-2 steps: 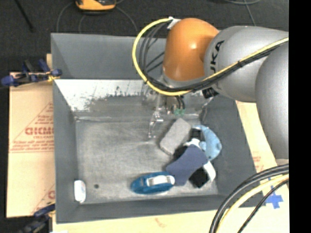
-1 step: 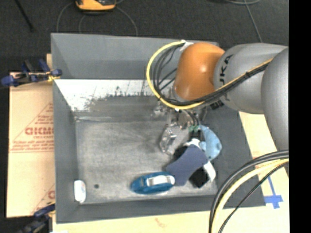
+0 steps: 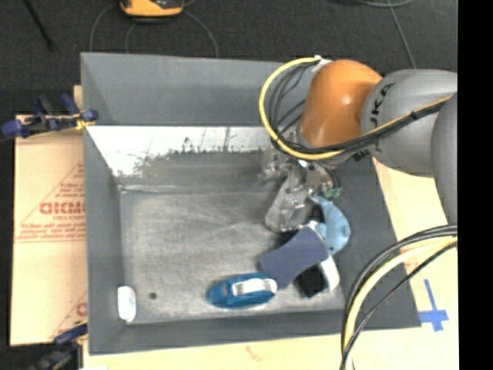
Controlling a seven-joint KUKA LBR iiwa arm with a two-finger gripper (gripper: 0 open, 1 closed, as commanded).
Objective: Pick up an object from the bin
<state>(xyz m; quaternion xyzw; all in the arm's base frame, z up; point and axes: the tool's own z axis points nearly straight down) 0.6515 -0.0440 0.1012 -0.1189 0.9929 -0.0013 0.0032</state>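
Grey bin (image 3: 192, 230), blue-and-white object (image 3: 241, 291)

1 camera, fixed above the grey metal bin (image 3: 169, 91). It looks down and somewhat to one side, so the far and left inner walls show as broad slanted faces and the near wall as a narrower strip. It sits close enough that the bin takes most of the view, with dark floor (image 3: 231, 21) beyond the far rim. The arm (image 3: 416, 122) enters from the view's right, its orange wrist cover (image 3: 339, 99) above the bin's right half.
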